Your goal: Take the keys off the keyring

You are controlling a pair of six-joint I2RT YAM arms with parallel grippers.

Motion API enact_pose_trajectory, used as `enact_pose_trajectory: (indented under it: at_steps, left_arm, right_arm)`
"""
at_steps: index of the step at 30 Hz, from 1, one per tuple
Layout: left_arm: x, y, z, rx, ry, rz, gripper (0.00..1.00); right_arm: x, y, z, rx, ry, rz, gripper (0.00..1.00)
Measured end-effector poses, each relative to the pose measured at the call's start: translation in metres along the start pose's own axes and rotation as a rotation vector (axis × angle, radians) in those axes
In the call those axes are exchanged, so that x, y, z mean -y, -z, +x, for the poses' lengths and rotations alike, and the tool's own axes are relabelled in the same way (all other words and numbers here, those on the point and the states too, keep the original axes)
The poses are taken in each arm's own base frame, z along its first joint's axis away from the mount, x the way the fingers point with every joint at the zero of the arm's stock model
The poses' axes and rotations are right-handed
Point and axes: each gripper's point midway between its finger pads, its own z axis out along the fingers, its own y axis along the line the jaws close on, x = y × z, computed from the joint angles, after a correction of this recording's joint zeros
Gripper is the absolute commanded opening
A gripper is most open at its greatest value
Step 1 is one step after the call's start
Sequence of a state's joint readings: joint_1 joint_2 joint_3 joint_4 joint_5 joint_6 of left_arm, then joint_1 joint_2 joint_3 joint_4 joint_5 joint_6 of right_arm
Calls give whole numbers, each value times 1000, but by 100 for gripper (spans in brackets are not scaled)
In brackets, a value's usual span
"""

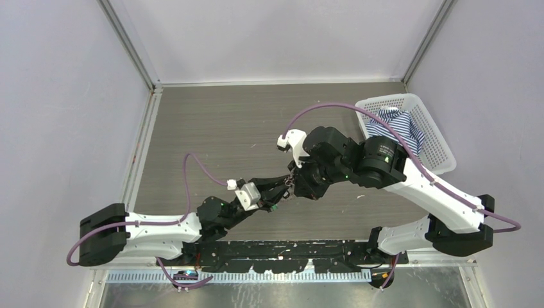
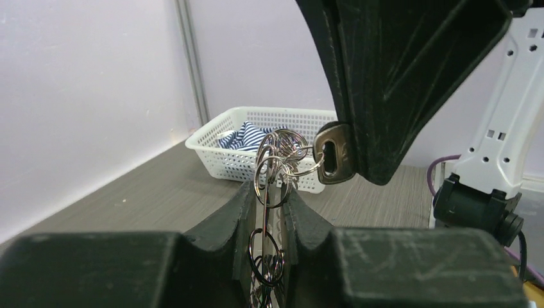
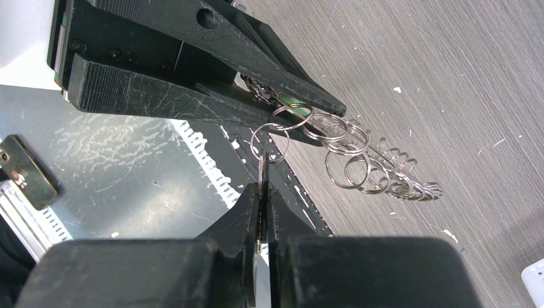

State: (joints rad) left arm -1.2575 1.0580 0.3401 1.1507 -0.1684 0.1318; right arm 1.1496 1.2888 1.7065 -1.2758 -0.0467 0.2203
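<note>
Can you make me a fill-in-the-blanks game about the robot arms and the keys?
1. The left gripper is shut on the ___.
2. The right gripper pinches one ___.
3. The cloth in the basket has blue and white ___.
Missing words: keyring; key; stripes.

Two grippers: left gripper [image 2: 268, 199], right gripper [image 3: 263, 192]. One key [image 2: 333, 154] seen. One keyring [image 3: 414, 188] cluster, loops too tangled to count. One basket [image 1: 438, 144] at two o'clock on the desk [image 1: 218, 128], one striped cloth [image 1: 392, 123] inside.
</note>
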Motion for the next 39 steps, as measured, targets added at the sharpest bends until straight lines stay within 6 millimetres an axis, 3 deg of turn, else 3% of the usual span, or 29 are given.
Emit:
enact_pose_trajectory:
  at_steps: [8,14,21,39]
  left_arm:
    - [-5,0,-1,4,59,-44,0]
    - [-4,0,0,4,76,-46,0]
    - [-5,-2,-1,15,85,-54,0]
    - [-12,-4,3,25,107,-99,0]
  right_arm:
    - [1,-6,-1,5,-2,3,1]
    - [10,1,-9,44,-11,48,1]
    - [27,3,-15,63,-91,91,1]
    - [37,-4,-17,96,-234,62,1]
